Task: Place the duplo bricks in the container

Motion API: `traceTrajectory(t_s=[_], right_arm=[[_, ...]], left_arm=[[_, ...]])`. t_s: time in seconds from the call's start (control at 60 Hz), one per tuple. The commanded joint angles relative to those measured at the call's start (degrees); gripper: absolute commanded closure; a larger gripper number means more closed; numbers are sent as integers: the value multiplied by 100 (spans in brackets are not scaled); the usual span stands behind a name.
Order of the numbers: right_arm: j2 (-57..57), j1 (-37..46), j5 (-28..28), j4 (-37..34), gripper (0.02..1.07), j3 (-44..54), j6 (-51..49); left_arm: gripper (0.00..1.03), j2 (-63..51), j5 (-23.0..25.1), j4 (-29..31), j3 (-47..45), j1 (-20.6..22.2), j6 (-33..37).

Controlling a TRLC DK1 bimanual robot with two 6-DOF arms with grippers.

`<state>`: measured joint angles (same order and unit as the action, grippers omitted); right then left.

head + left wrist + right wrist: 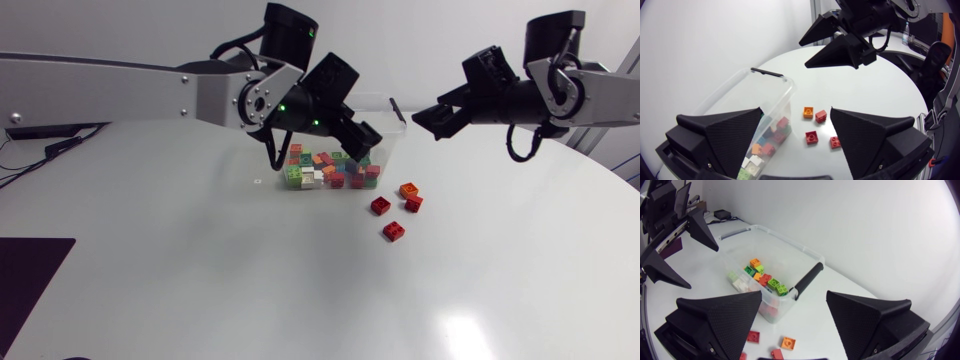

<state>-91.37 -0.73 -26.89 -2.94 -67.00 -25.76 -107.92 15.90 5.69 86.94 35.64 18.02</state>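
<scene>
A clear plastic container (388, 128) stands at the back middle of the table with several coloured duplo bricks (325, 170) inside. My left gripper (364, 140) hangs open and empty over its right part. My right gripper (422, 114) is open and empty too, in the air to the container's right. In front of the container lie an orange brick (408, 189) and three red ones (380, 205) (413, 203) (394, 231). The left wrist view has the container (740, 82) under the left gripper (796, 111) and the loose orange brick (808, 112) ahead. The right wrist view looks into the container (785, 237) past the right gripper (794, 294).
The container has black handles (807, 277) at its ends. A dark mat (30, 275) lies at the table's front left edge. White tabletop (300, 280) stretches in front of the loose bricks.
</scene>
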Motion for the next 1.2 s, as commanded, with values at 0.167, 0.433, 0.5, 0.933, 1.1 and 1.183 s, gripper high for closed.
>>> traceTrajectory(t_s=[0.167,0.433,0.5,0.933,1.1,1.183], right_arm=[[401,583,-255,118,13,1005,-245],[-56,803,-457,619,13,1647,-465],[-249,820,-492,646,13,1682,-544],[-1524,759,-519,892,13,1480,-887],[-1902,688,-501,900,13,1277,-922],[-2034,636,-483,953,13,1198,-896]], left_arm=[[7,-590,-157,283,-265,523,334],[7,-1636,-404,362,122,840,342],[7,-1803,-465,362,201,901,334],[7,-2726,-641,485,1071,971,88],[7,-3025,-781,564,1361,1068,0],[7,-3130,-799,564,1467,1068,-44]])
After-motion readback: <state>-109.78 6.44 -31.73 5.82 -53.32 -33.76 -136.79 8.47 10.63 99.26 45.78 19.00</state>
